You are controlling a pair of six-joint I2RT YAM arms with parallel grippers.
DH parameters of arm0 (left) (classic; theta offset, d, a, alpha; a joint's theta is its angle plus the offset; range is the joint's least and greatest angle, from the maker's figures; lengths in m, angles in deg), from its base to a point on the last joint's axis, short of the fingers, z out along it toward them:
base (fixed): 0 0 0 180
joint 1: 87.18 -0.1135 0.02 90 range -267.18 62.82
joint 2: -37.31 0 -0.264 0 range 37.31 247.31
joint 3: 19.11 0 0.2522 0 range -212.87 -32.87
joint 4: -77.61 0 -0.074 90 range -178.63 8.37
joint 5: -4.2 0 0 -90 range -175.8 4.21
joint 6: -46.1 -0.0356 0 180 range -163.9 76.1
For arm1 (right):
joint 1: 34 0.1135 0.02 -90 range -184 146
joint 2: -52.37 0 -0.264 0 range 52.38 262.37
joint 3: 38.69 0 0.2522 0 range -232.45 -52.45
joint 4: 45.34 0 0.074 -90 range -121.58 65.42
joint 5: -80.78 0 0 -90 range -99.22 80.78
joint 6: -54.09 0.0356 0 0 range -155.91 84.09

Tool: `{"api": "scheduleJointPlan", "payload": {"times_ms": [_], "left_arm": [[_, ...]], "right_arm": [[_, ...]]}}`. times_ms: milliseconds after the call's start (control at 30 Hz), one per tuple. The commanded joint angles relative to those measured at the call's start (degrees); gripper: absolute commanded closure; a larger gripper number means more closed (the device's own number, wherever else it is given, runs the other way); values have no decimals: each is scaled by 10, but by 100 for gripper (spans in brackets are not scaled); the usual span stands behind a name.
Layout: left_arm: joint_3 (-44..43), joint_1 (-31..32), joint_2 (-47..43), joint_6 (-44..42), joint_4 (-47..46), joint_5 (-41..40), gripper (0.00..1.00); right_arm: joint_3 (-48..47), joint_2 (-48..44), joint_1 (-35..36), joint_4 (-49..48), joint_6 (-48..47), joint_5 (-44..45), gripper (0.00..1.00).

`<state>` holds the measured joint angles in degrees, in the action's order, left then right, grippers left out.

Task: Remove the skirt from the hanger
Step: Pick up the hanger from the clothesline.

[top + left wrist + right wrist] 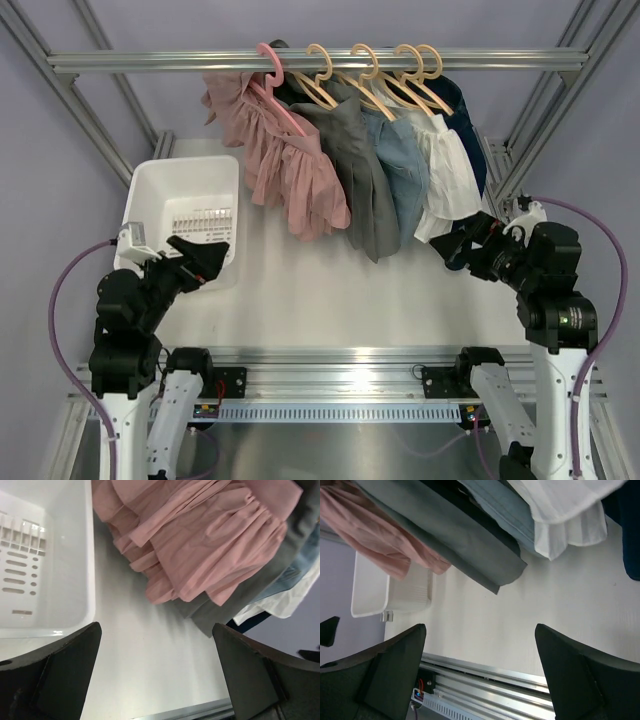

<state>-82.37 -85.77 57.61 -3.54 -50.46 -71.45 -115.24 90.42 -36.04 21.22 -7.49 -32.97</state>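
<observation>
A pink ruffled skirt hangs on a pink hanger at the left end of the row of clothes on the metal rail. It also shows in the left wrist view and the right wrist view. My left gripper is open and empty, high over the basket's front right corner, below and left of the skirt. My right gripper is open and empty at the right, next to the white garment's hem. Both wrist views show wide gaps between the fingers.
A white plastic basket stands at the left on the table. Right of the pink skirt hang a grey garment, a light blue one, a white one and a navy one on wooden hangers.
</observation>
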Motion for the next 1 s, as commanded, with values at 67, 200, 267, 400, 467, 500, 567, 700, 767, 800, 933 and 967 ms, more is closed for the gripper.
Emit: {"api": "scheduleJointPlan", "payload": {"times_ms": [67, 200, 267, 400, 467, 500, 567, 700, 767, 800, 933, 967], "left_arm": [[-44, 1, 60, -67, 23, 27, 1], [-69, 1, 98, -92, 25, 24, 1], [-79, 2, 107, -103, 37, 11, 1], [-92, 2, 118, -129, 48, -6, 1], [-92, 2, 120, -130, 49, -5, 1], [-91, 3, 123, -129, 47, -2, 1], [-85, 3, 125, -128, 38, 6, 1], [-83, 3, 132, -132, 24, 13, 1], [-88, 3, 140, -130, 13, 27, 1], [-90, 3, 143, -130, 9, 33, 1], [-95, 3, 145, -129, -3, 52, 1], [-95, 4, 142, -131, -5, 53, 1]], "right_arm": [[-120, 77, 40, -14, -41, -29, 1], [-206, 149, 161, -36, -31, 30, 0], [-269, 207, 241, -30, -36, 105, 1], [-351, 297, 325, -44, -64, 135, 1], [-384, 343, 356, -55, -77, 142, 0], [-399, 360, 361, -56, -88, 145, 0], [-436, 405, 368, -58, -104, 130, 1], [-494, 472, 390, -72, -132, 141, 3], [-528, 513, 393, -81, -151, 152, 4], [-563, 530, 392, -74, -168, 157, 4], [-660, 608, 394, -41, -201, 152, 8], [-675, 634, 394, -30, -210, 146, 9]]}}
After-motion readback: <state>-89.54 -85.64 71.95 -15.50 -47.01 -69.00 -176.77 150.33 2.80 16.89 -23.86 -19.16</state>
